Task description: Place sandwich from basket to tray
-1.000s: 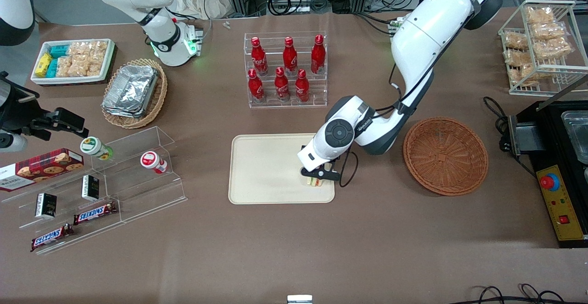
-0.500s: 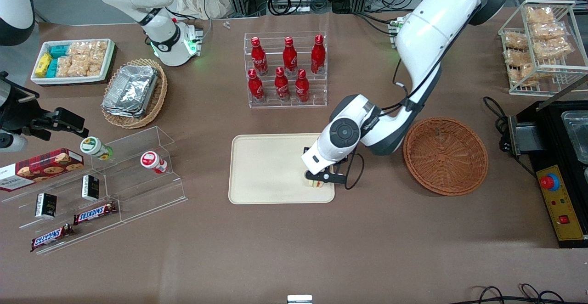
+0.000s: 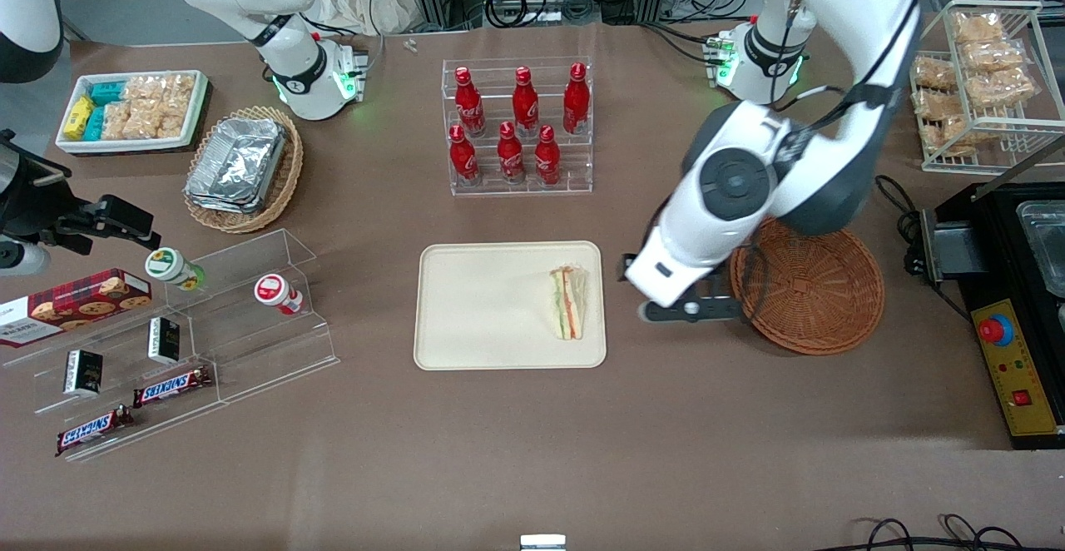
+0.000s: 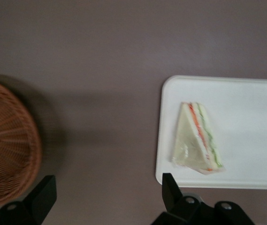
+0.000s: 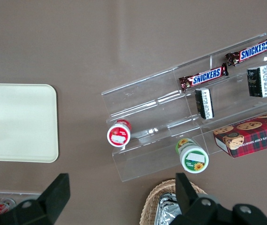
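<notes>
The sandwich [image 3: 568,303], a white-bread wedge with orange-red and green layers, lies on its side on the cream tray [image 3: 491,310], close to the tray's edge nearest the basket. In the left wrist view the sandwich [image 4: 196,138] rests on the tray [image 4: 250,108] with nothing touching it. My gripper [image 3: 695,311] hangs high above the brown table between tray and basket [image 3: 824,293]. Its black fingers [image 4: 171,187] stand wide apart, so my gripper [image 4: 107,194] is open with only bare table between them. The reddish-brown wicker basket [image 4: 6,145] holds nothing that I can see.
A clear rack of red bottles [image 3: 520,126] stands farther from the front camera than the tray. Toward the parked arm's end are an acrylic shelf with snacks [image 3: 183,335] and a tan basket of foil trays [image 3: 243,170]. A wire rack [image 3: 982,85] and black machine [image 3: 1015,301] flank the basket.
My gripper has let go of the sandwich, risen and swung off the tray toward the basket. The sandwich stays lying on the tray, now fully uncovered.
</notes>
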